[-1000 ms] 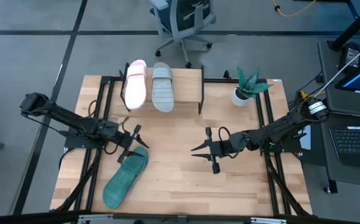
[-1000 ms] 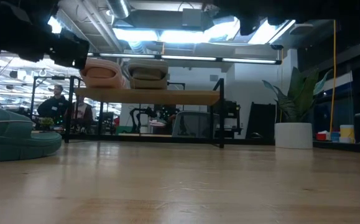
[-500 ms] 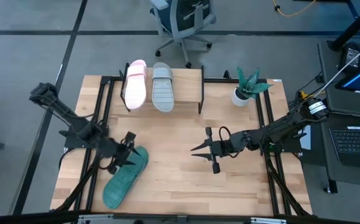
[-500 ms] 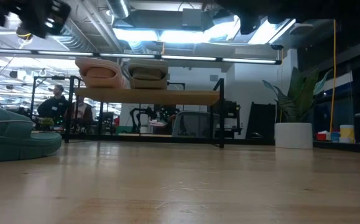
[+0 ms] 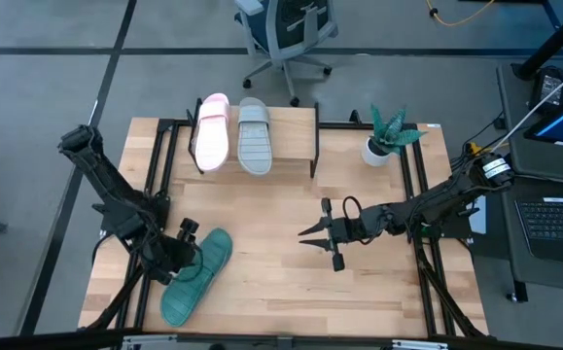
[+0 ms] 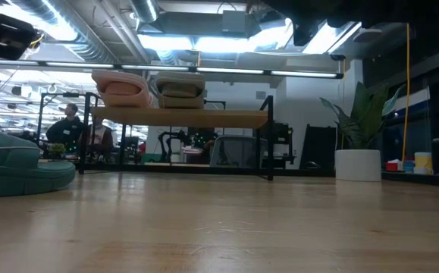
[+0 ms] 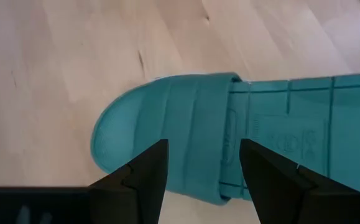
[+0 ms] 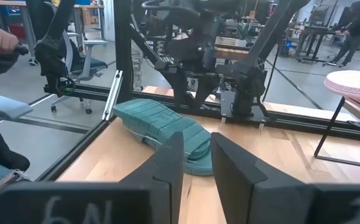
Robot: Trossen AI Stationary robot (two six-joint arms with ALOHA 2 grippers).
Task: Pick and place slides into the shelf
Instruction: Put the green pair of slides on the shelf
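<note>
The teal slide [image 5: 195,277] lies on its sole on the table's near left, strap up. It also shows in the low view [image 6: 14,167] and the right wrist view [image 8: 167,134]. My left gripper [image 5: 185,241] is open and points down over its strap [image 7: 186,124], one finger on each side [image 7: 203,165], and I see no touch. The pink slide [image 5: 211,131] and the grey slide [image 5: 254,136] rest side by side on the shelf's plank [image 5: 293,131] at the far edge. My right gripper [image 5: 308,234] hovers open and empty at mid-table.
A potted plant [image 5: 388,136] stands at the far right, beside the shelf. Black frame rails [image 5: 159,165] run along the table's left and right sides. Bare tabletop [image 5: 271,214] lies between the shelf and the grippers. An office chair [image 5: 286,34] and people [image 6: 71,125] are beyond the table.
My left gripper has gone toward the table's near edge and a little left, and now stands over the teal slide's strap end, tipped to point down. Its arm has drawn back toward the low view's left edge. The slides have not moved.
</note>
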